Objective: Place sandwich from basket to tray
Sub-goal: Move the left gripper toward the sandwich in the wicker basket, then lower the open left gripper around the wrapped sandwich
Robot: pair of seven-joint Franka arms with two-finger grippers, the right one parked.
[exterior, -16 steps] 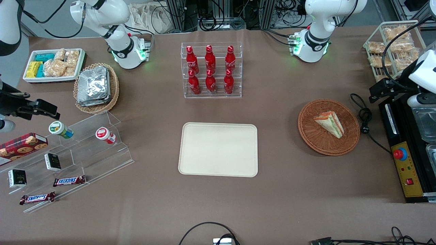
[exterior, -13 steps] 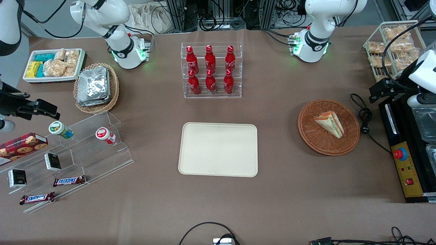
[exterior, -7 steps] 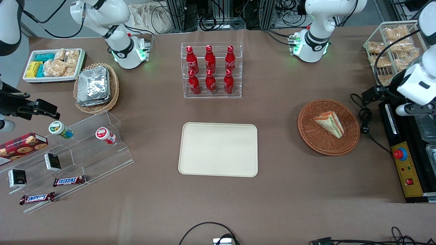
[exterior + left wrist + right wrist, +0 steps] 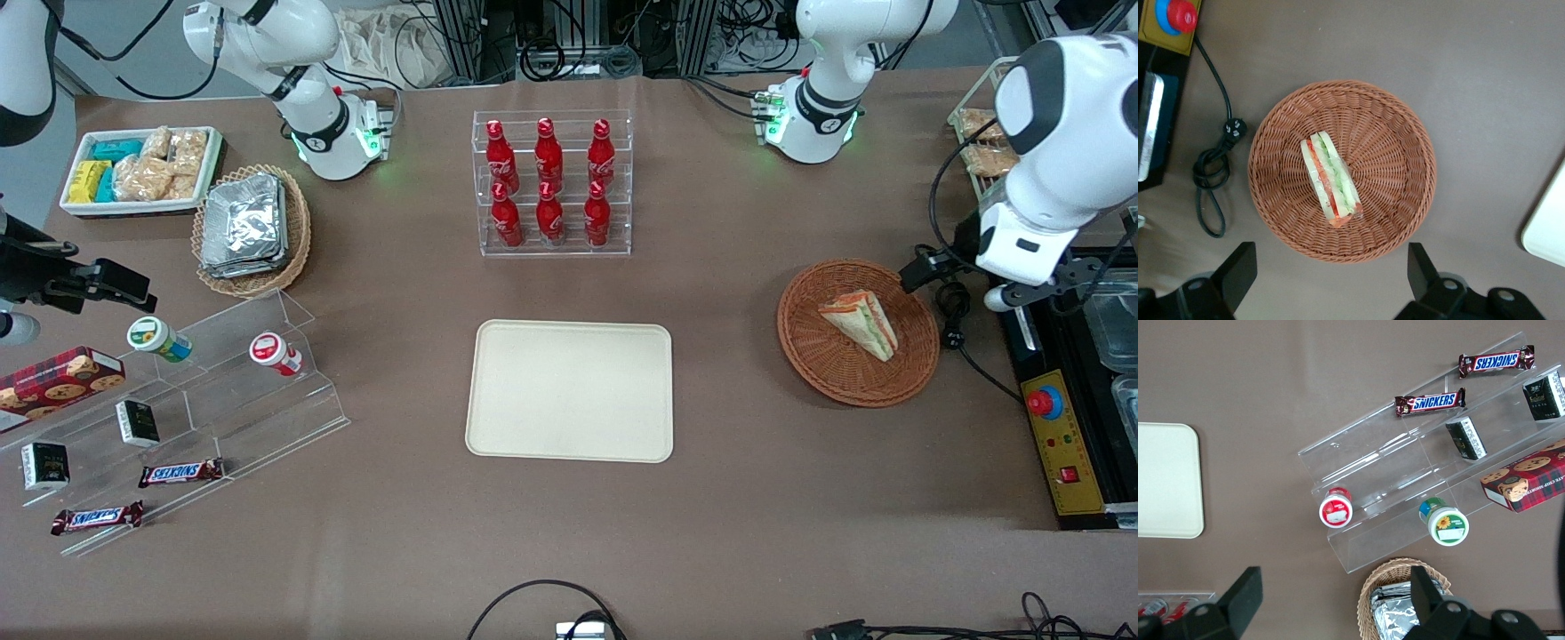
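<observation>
**A:** How far along is it?

**B:** Hardly begun, I'd say. Starting nearest the front camera: the tray point(image 4: 569, 449) lies bare on the brown table point(image 4: 756, 533), with nothing on it. It is a flat, cream-beige rectangle with rounded corners and a low rim, smooth and matte.

**A:** And the sandwich?

**B:** The sandwich point(image 4: 861, 324) lies in the basket point(image 4: 822, 373), a little farther from the camera than the tray and well apart from it, toward the working arm's end of the table. It is 1 triangular wedge on its side, with pale bread slices and green, orange-red and yellow layers showing at the cut edge. It looks soft. The basket is round and shallow, reddish-brown wicker, tightly woven with a ribbed rim.

**A:** The gripper?

**B:** The left arm's gripper point(image 4: 1330, 257) hovers above the basket's rim, at the edge toward the working arm's end. Its 2 black fingers point(image 4: 1238, 270) are spread wide and hold nothing. It touches neither sandwich nor basket.

**A:** So what's left?

**B:** All of it, by my reading: descend, pinch the wedge, lift, carry it to the tray and release.
</observation>
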